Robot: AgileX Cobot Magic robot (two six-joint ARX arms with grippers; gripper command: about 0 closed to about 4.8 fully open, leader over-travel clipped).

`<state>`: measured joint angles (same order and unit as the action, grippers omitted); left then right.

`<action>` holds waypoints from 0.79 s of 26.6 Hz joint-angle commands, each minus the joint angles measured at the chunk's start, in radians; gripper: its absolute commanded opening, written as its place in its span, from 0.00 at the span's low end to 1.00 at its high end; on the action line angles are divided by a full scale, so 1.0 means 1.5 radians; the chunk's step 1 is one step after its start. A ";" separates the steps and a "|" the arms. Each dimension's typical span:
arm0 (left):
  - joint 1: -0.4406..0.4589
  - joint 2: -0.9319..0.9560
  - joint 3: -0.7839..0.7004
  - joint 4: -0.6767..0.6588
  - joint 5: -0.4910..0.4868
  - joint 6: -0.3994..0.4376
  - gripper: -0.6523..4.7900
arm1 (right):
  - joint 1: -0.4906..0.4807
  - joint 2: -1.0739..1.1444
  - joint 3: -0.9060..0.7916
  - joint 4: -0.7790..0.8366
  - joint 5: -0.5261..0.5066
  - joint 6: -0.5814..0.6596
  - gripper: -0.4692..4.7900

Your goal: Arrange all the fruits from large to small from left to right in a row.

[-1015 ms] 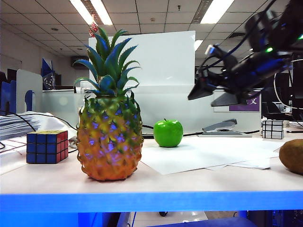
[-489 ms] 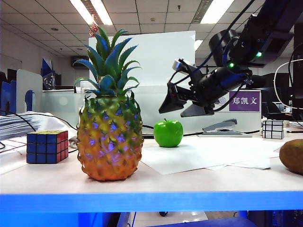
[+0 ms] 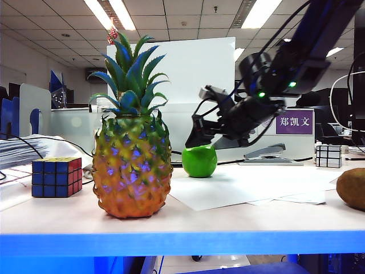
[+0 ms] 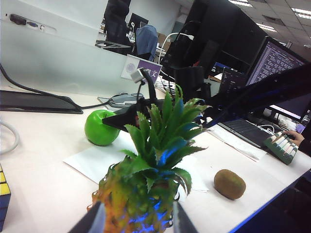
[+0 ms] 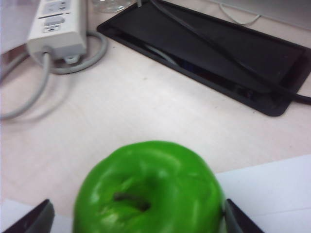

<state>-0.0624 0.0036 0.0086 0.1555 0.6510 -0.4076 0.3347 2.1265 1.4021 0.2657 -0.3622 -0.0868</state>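
I judge the row barely begun: my right end effector (image 5: 136, 218) straddles the apple (image 3: 199, 161) wide open, left end effector (image 4: 136, 221) idle, partly open.

The pineapple (image 3: 132, 171) stands front left, a Rubik's cube (image 3: 56, 177) to its left. The apple (image 3: 199, 161) sits farther back, mid-table, under the right gripper (image 3: 206, 138). The kiwi (image 3: 352, 188) lies far right.

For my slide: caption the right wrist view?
Open right gripper straddling the green apple on the table.
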 commanded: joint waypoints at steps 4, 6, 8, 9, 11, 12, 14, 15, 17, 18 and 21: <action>0.001 -0.001 0.001 0.002 0.002 0.005 0.47 | 0.016 0.039 0.025 -0.004 0.041 -0.005 1.00; 0.001 -0.001 0.001 0.001 0.002 0.006 0.47 | 0.022 0.050 0.025 -0.004 0.050 -0.015 1.00; 0.001 -0.001 0.001 0.001 0.002 0.006 0.47 | 0.025 0.058 0.025 -0.005 0.052 -0.014 1.00; 0.001 -0.001 0.001 0.001 0.002 0.008 0.47 | 0.027 0.064 0.025 -0.006 0.060 -0.014 1.00; 0.001 -0.001 0.001 -0.001 0.002 0.008 0.47 | 0.028 0.071 0.025 -0.010 0.068 -0.014 1.00; 0.001 -0.001 0.001 -0.001 0.002 0.008 0.47 | 0.029 0.075 0.025 -0.015 0.068 -0.014 1.00; 0.001 -0.001 0.001 -0.001 0.002 0.008 0.47 | 0.031 0.080 0.025 -0.022 0.067 -0.014 1.00; 0.001 -0.001 0.001 -0.001 0.002 0.008 0.47 | 0.032 0.082 0.025 -0.025 0.068 -0.014 1.00; 0.001 -0.001 0.001 -0.001 0.000 0.008 0.47 | 0.032 0.083 0.025 -0.025 0.068 -0.014 1.00; 0.001 -0.001 0.001 -0.002 0.000 0.008 0.47 | 0.032 0.083 0.025 -0.026 0.067 -0.014 1.00; 0.001 -0.001 0.001 -0.003 -0.001 0.010 0.47 | 0.032 0.082 0.025 -0.034 0.056 -0.014 0.54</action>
<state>-0.0624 0.0036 0.0086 0.1448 0.6506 -0.3969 0.3786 2.2253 1.4540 0.3424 -0.2733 -0.1051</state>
